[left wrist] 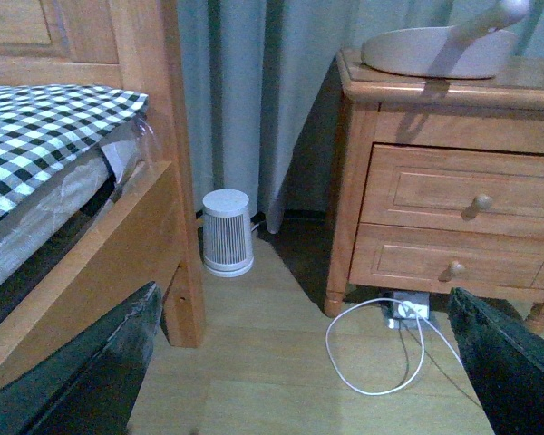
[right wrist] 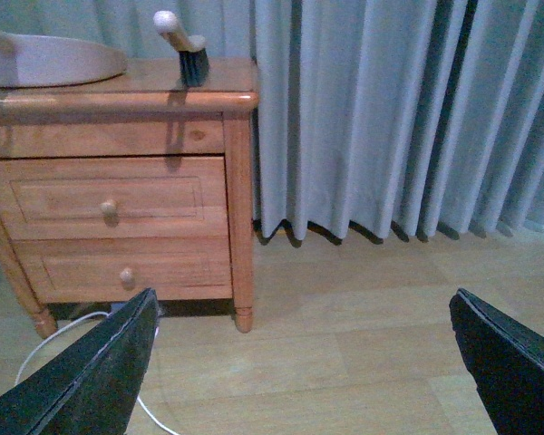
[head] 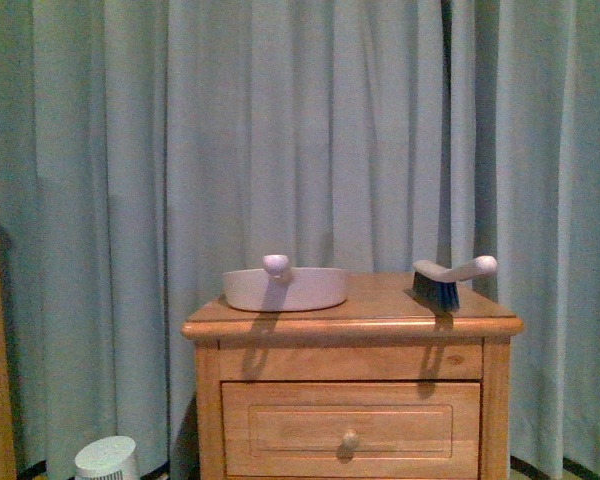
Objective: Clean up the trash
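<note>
No tissue wad in sight; left gripper (left wrist: pixel 304 294) and right gripper (right wrist: pixel 302 294) gape empty, so I'd pan slowly across the floor (right wrist: pixel 344 353).

I see a wooden nightstand (head: pixel 380 298) carrying a pale dustpan (head: pixel 285 289) toward its left and a hand brush (head: pixel 438 285) near its right edge; on the wooden floor (left wrist: pixel 254 362) stand a white ribbed canister (left wrist: pixel 228 234) and a looped white cable (left wrist: pixel 372 392)

The front view looks level and fairly near at the counter (head: pixel 350 325), low at 6 o'clock, with the curtain (head: pixel 300 130) behind. The left wrist view looks down over the floor (left wrist: pixel 272 381), with the counter at 2 o'clock and the bed (left wrist: pixel 63 181) at 9. The right wrist view has the counter at 10 o'clock. All three share the counter and dustpan (head: pixel 285 288).
</note>
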`<control>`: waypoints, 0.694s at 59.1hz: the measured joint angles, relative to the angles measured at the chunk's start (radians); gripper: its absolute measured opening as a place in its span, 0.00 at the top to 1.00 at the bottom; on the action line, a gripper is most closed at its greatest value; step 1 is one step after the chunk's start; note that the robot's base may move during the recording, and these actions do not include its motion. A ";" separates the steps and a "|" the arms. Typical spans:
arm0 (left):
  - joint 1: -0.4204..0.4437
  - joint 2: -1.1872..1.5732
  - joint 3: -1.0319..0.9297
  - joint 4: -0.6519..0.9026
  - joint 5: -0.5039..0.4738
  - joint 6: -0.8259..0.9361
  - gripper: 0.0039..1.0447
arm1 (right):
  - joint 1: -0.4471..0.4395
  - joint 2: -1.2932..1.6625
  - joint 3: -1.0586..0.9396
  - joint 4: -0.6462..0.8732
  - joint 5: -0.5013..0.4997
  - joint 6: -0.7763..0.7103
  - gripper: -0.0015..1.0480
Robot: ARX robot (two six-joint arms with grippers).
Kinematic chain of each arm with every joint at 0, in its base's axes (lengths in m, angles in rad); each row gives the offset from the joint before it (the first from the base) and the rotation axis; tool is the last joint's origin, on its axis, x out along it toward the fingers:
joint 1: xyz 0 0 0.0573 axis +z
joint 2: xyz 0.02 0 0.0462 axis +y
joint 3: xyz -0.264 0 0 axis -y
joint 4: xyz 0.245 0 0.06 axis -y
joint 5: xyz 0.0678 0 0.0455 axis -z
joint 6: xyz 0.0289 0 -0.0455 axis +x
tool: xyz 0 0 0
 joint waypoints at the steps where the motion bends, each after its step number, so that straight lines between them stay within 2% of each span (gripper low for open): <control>1: 0.000 0.000 0.000 0.000 0.000 0.000 0.07 | 0.000 0.000 0.000 0.000 0.000 0.000 0.07; 41: 0.000 0.000 0.000 0.000 0.000 0.000 0.07 | 0.000 0.000 0.000 0.000 0.000 0.000 0.07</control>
